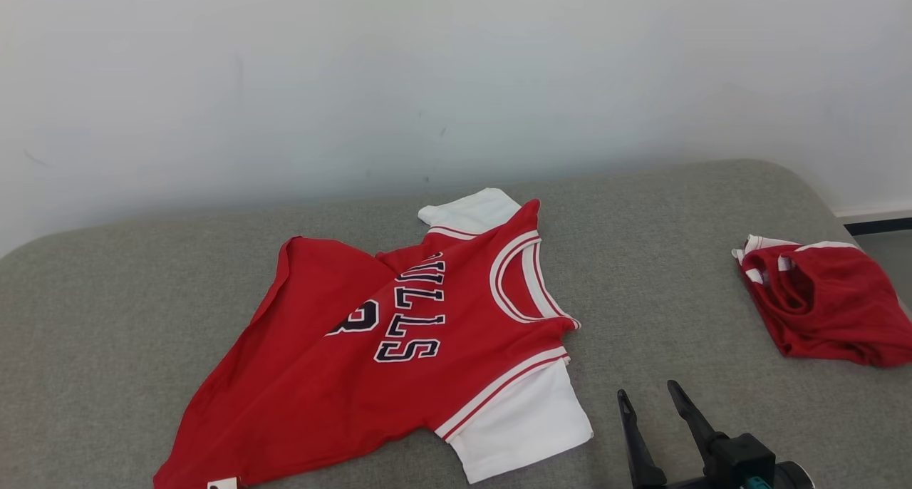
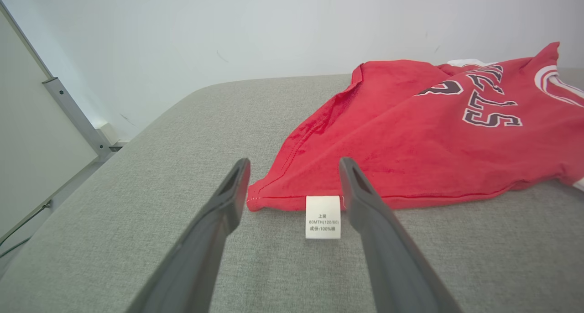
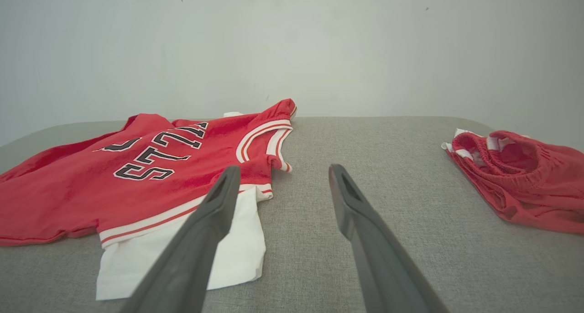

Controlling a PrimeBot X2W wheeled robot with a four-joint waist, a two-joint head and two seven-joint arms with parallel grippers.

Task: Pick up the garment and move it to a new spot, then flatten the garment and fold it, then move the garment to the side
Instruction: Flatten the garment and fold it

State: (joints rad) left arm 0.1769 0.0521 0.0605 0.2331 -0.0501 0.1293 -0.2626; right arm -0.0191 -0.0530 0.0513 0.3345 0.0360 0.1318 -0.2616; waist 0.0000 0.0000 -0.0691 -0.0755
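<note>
bright, even, soft light; faint shadows; wrist views bend at edges.

Jersey point(image 1: 370, 346) lies spread on surface point(image 1: 677, 289), mid-surface. Shorts point(image 1: 826, 304) lie well right of jersey, apart. Right gripper point(image 1: 646, 389) is just right of jersey's nearer sleeve. Left gripper point(image 2: 294, 162) is before jersey's hem corner, care label point(image 2: 323, 217) between its fingers. Wall point(image 1: 427, 83) stands behind jersey.

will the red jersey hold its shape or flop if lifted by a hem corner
Probably floppy: the red jersey lies creased and part folded, so it should hang and bunch. Likely light: thin cloth. Pushed across the textured grey cushion, it would probably wrinkle, not slide.
</note>
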